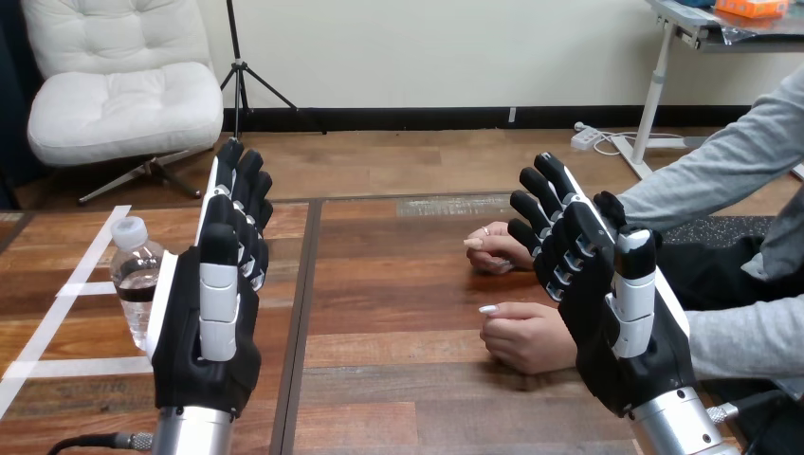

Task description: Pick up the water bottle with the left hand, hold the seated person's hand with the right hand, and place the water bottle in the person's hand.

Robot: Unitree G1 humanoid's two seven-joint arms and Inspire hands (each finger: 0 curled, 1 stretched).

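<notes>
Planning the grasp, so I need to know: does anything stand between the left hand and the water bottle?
Nothing visible does. The water bottle stands upright on the table right beside the left hand, at its outer side, and the open hand's edge overlaps the bottle in the head view.

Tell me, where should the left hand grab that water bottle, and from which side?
Probably the clear middle of the water bottle, below its white cap, from its outer left side. It stands upright, so the hand can wrap its round body.
</notes>
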